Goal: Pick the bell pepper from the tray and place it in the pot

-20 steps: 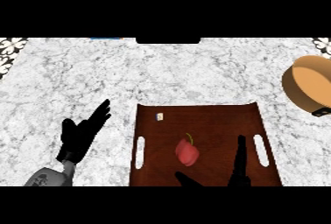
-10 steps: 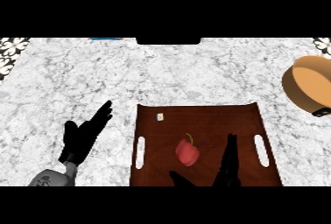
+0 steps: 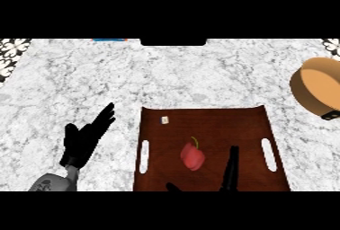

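The red bell pepper [image 3: 192,157] lies on the brown tray [image 3: 219,123], near its middle. The right hand [image 3: 230,173], fingers straight, is just right of it. The left hand [image 3: 83,141] rests open on the desk [image 3: 133,76]. The pot [image 3: 319,90] stands far right.

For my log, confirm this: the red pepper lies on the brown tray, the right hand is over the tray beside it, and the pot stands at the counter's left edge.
One detail is wrong: the pot stands at the counter's right edge, not the left, as the head view shows. The rest holds: the red pepper lies on the brown tray, and the right hand is over the tray beside it.
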